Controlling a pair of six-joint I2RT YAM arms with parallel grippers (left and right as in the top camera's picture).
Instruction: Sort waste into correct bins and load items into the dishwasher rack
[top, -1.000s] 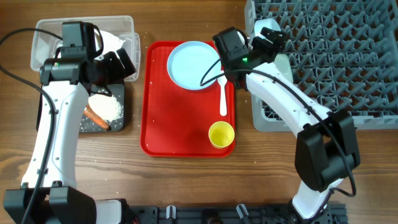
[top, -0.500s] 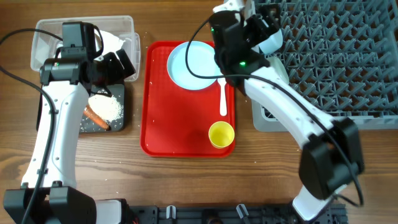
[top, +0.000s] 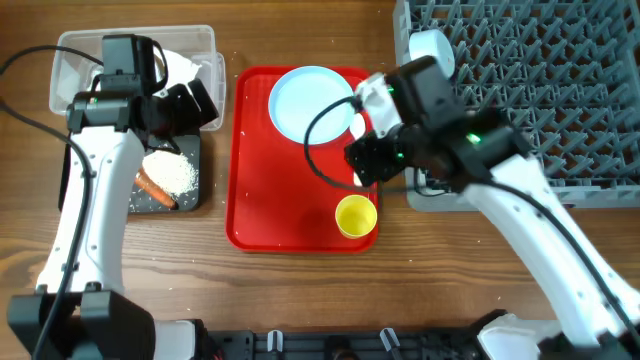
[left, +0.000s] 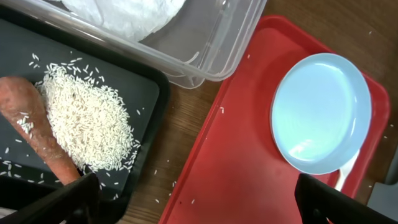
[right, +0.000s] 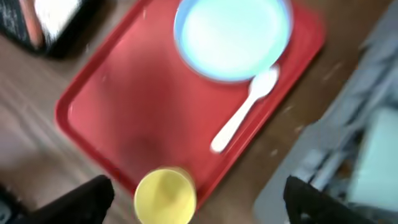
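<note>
The light blue plate (top: 308, 102) lies at the back of the red tray (top: 270, 190), and the yellow cup (top: 355, 216) stands at its front right. My right gripper (top: 362, 160) hovers open and empty over the tray, above the white spoon (right: 244, 117); the right wrist view shows the cup (right: 165, 196) and plate (right: 233, 34) below it. A light blue bowl (top: 430, 46) sits in the grey rack (top: 540, 100). My left gripper (top: 190, 105) is open and empty over the edge of the clear tub (top: 70, 60) and the black tray (top: 190, 195).
The clear tub holds the white napkin (top: 182, 68). The black tray holds rice (top: 172, 174) and a carrot (top: 155, 188). In the left wrist view, the rice (left: 87, 121) and carrot (left: 37, 134) are close below, with loose grains on the wood.
My right arm swung from the rack's back left corner down over the red tray, leaving the bowl in the rack. The left arm has not moved.
</note>
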